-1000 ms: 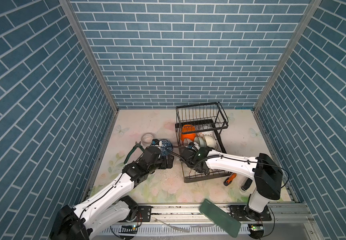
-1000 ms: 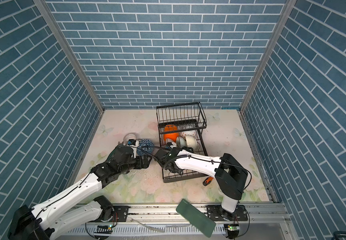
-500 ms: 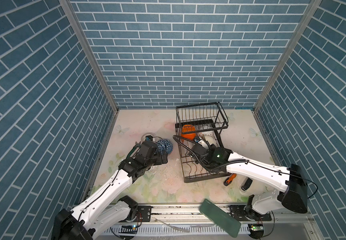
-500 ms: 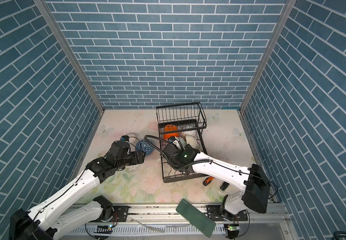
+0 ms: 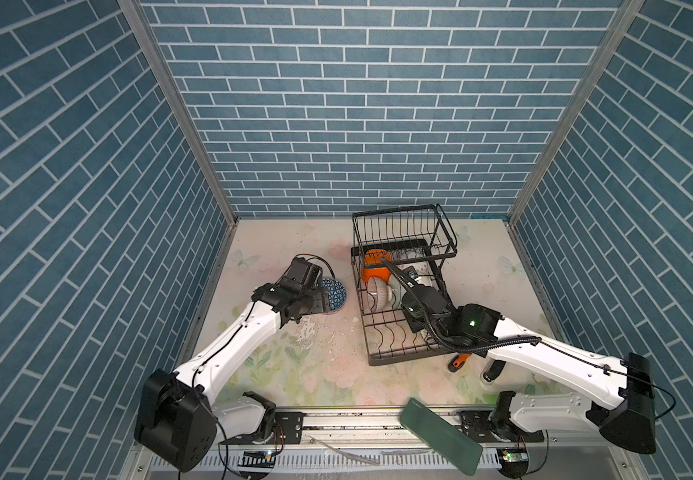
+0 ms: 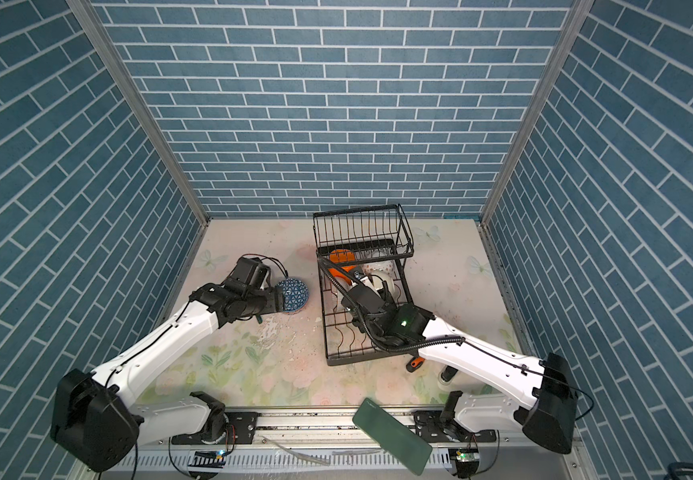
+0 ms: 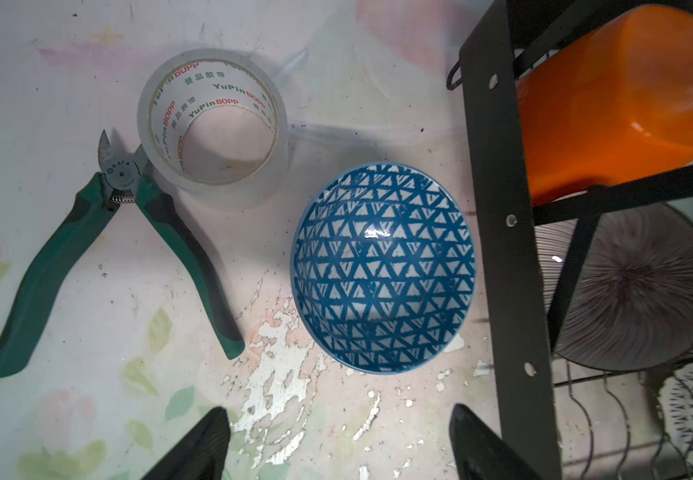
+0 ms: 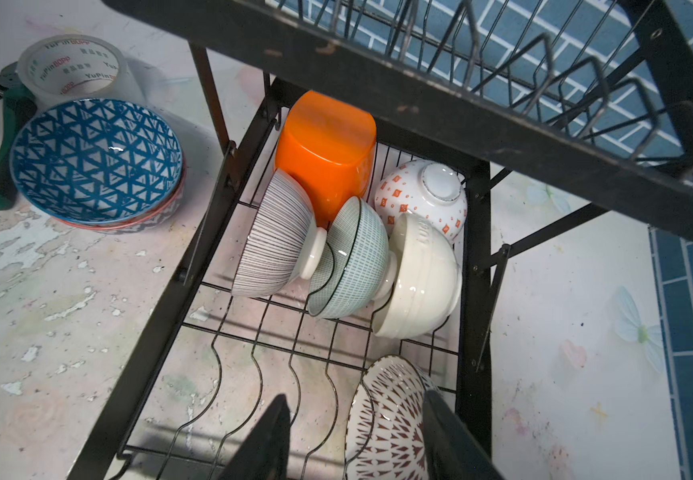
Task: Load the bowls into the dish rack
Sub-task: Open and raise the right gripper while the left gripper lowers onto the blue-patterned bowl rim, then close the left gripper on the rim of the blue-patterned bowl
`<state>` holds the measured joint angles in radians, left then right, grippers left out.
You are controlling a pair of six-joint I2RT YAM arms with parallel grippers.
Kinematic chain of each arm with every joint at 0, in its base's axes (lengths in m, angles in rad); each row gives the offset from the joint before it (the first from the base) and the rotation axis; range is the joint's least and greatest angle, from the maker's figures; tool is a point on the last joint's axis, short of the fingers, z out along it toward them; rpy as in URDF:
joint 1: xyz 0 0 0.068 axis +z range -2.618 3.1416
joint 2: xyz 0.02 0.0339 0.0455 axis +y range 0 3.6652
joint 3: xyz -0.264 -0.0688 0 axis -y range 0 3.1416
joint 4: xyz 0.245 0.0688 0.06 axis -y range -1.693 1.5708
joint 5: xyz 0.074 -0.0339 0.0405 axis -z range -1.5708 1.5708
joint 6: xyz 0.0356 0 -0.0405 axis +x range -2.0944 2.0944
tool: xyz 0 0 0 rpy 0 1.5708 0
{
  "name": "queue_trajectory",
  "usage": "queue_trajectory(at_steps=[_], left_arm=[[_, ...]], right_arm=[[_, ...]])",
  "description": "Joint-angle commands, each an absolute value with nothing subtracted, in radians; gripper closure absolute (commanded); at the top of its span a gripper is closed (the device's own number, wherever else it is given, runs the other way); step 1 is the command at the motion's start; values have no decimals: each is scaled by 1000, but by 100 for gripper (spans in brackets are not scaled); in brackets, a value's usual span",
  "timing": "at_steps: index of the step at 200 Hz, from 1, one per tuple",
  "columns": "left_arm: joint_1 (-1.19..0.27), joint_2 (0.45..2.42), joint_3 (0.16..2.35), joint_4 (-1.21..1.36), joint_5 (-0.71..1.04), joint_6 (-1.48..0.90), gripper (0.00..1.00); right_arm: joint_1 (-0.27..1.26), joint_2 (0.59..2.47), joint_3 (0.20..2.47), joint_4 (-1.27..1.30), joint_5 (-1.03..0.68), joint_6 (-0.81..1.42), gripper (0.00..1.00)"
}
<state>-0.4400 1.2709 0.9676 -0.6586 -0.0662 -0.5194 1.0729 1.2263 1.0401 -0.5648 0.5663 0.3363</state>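
The black wire dish rack [image 5: 399, 360] stands right of centre. Its lower tier holds an orange bowl [image 8: 324, 149], a striped one [image 8: 274, 245], a pale green one [image 8: 353, 257], a cream one [image 8: 419, 274] and a white one with orange marks [image 8: 424, 195]. A brown-patterned bowl [image 8: 390, 415] stands on edge in a slot below my part-open right gripper [image 8: 355, 397]. Neither finger touches it. Left of the rack, a blue triangle-patterned bowl [image 7: 382, 266] sits stacked on a pink-rimmed bowl [image 8: 157, 214]. My left gripper [image 7: 338, 419] hangs open and empty just short of it.
A clear tape roll [image 7: 212, 124] and green pliers [image 7: 87, 257] lie on the mat beside the blue bowl. An orange-handled tool [image 5: 459, 362] and a black one [image 5: 492, 370] lie under the right arm. The rack's raised upper basket [image 5: 403, 210] overhangs the loaded bowls.
My right gripper has risen a few centimetres over the rack, and the elbow has swung out to the right. My left gripper has moved several centimetres across by the blue bowl, which has not moved.
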Motion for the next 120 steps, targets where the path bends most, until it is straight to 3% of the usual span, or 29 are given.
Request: queue_trajectory(at_steps=[1, 69, 120], left_arm=[[-420, 1333, 1008, -698, -66, -491, 21], [-395, 1492, 1080, -696, -85, -451, 39], [-389, 1566, 1117, -697, -116, -407, 47]], right_arm=[[1069, 1209, 999, -512, 541, 369, 48], [1069, 1247, 975, -458, 522, 361, 48], [1068, 1273, 970, -439, 509, 358, 48]])
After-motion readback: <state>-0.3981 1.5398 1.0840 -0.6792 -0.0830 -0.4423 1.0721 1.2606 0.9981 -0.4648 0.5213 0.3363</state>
